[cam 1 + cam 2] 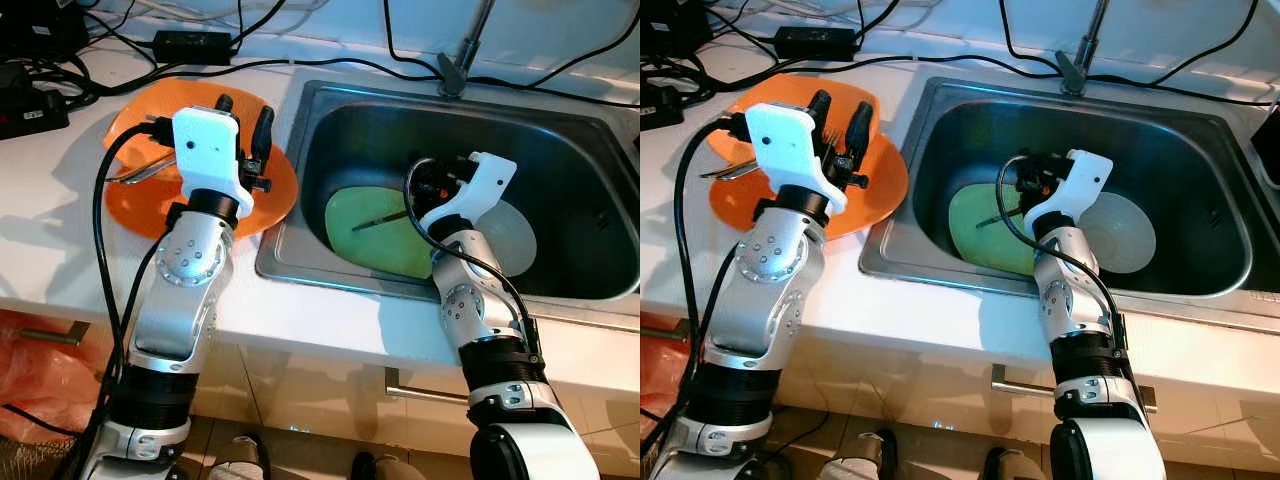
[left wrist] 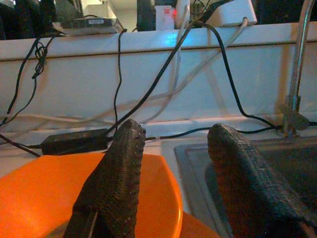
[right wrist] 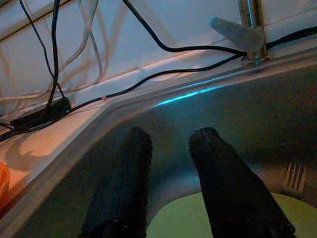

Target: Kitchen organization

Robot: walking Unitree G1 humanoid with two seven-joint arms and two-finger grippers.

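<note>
— How far along?
— Hardly begun, I'd say. Left gripper (image 1: 243,118) hangs over the orange plate (image 1: 150,210) on the tabletop (image 1: 60,230), fingers spread, empty.
— And the right gripper (image 3: 171,144)?
— Spread too, above the green plate (image 1: 375,235) lying in the sink (image 1: 600,200).

We see our left gripper (image 2: 173,163) with its two black fingers (image 2: 119,183) spread apart, nothing between them. Below lies an orange plate (image 2: 44,193), beside the sink (image 2: 287,158). Black cables (image 2: 148,94) trail across the white wall, past a power adapter (image 2: 74,141) and the tap (image 2: 297,69).
</note>
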